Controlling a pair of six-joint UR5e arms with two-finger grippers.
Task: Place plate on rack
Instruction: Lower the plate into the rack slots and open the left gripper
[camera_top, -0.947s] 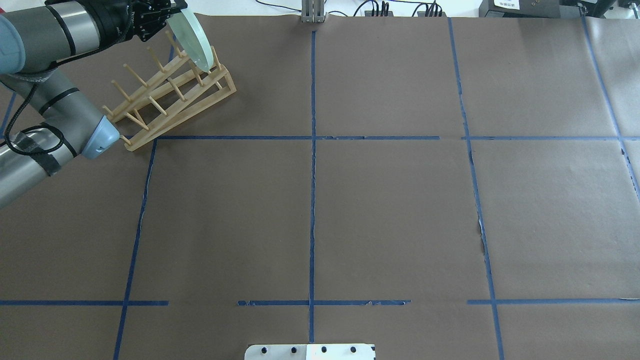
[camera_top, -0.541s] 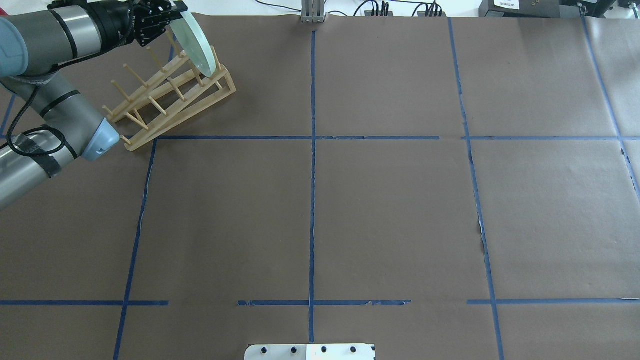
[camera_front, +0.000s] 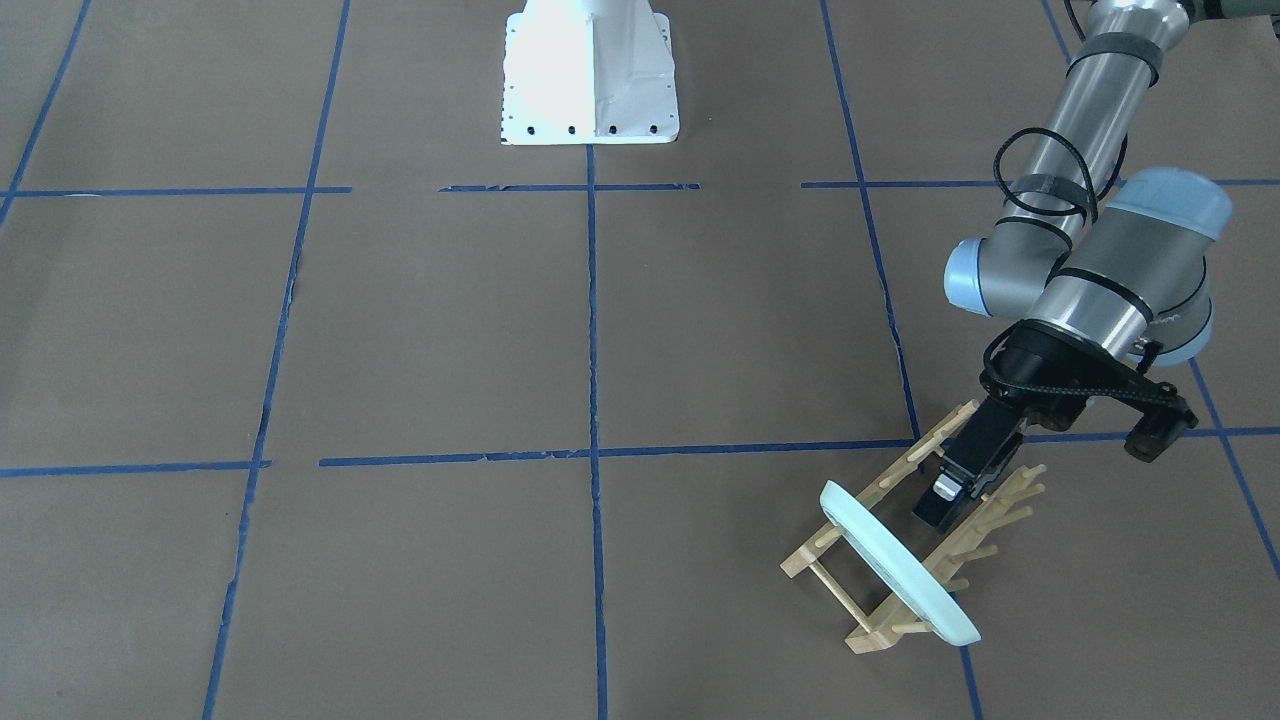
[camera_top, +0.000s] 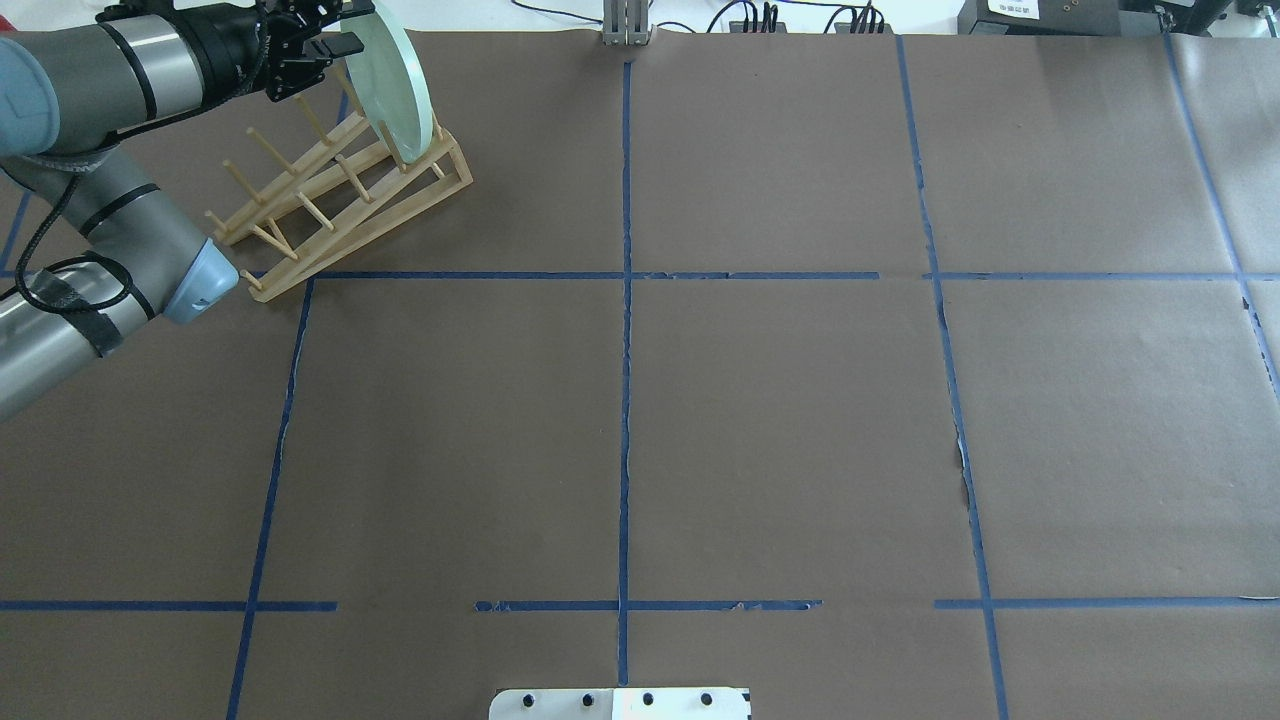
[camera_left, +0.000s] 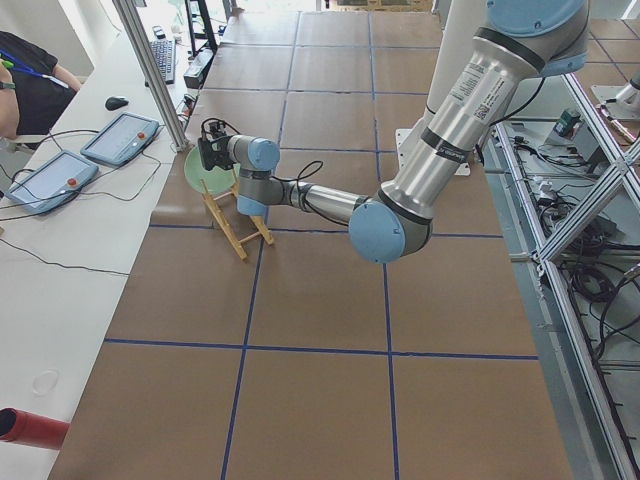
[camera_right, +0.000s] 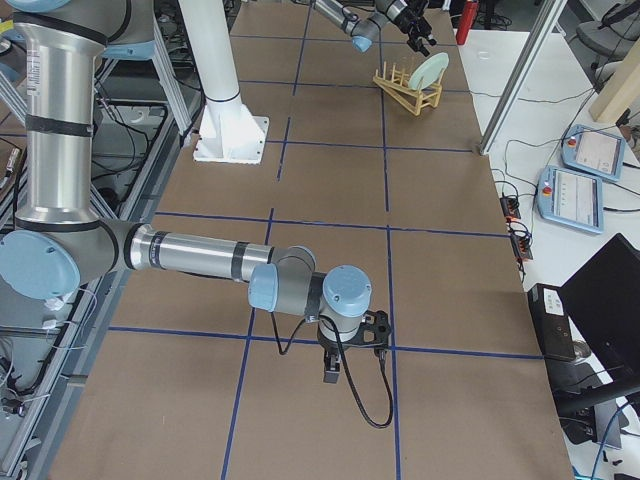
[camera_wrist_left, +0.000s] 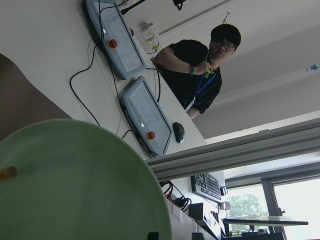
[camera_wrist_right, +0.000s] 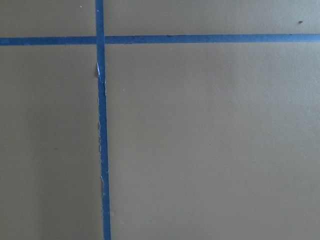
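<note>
closest in, on the right-side camera, your right gripper (camera_right: 330, 374) hangs low over the table (camera_top: 760, 420) near a blue tape cross (camera_wrist_right: 100, 40); you can't tell whether it is open or closed. further out, at about 10 o'clock from the robot's base, the rack (camera_front: 868, 638) lies slantwise, running from 7 to 1 o'clock. the plate (camera_top: 395, 80) stands on edge, tilted, between the pegs at the rack's far, 1 o'clock end. your left gripper (camera_front: 940, 505) sits just beside the plate's 9 o'clock face, jaws apart, gripping nothing.
</note>
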